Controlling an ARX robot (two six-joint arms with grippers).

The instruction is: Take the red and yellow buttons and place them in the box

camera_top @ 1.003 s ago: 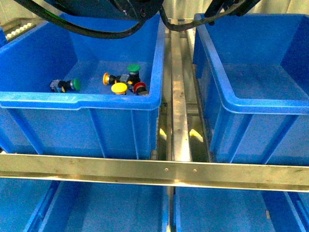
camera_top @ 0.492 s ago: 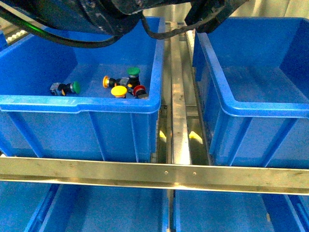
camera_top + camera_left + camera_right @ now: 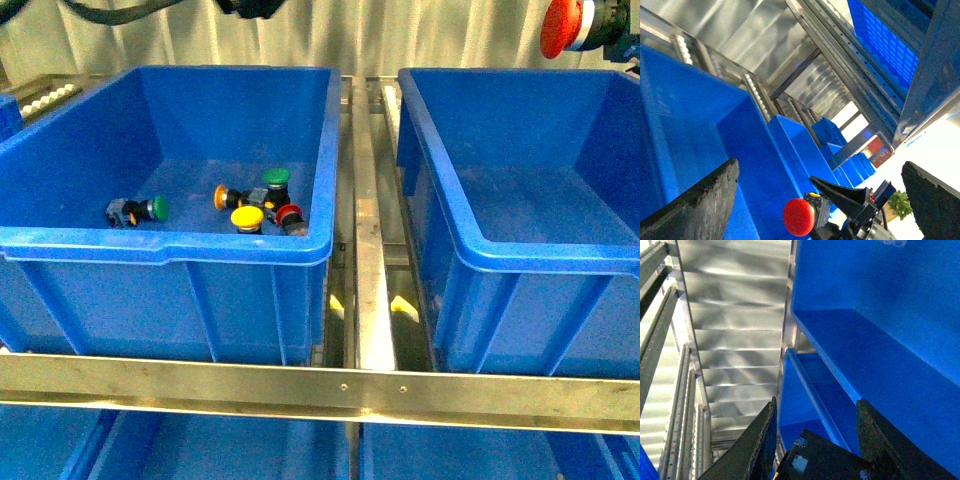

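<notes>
Right gripper (image 3: 816, 415): clamped on glossy red mushroom-cap button (image 3: 560, 28), high over right blue plastic bin (image 3: 520, 250).
Left gripper (image 3: 820, 170): spread wide, empty.
Left blue plastic bin (image 3: 170, 245): yellow-capped button (image 3: 247, 216).

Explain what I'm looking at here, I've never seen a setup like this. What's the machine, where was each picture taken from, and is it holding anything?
This is a robot with two arms, each ending in a two-fingered pincer. The front picture is taken from the robot's body and looks over two blue bins. The left bin holds two green buttons, two yellow buttons and a loose red button. I see nothing inside the right bin. The other two pictures come from cameras on the wrists. The right pincer is shut on the held red button, high at the front picture's top right. The left wrist camera shows it too. The left pincer is open and holds nothing.
</notes>
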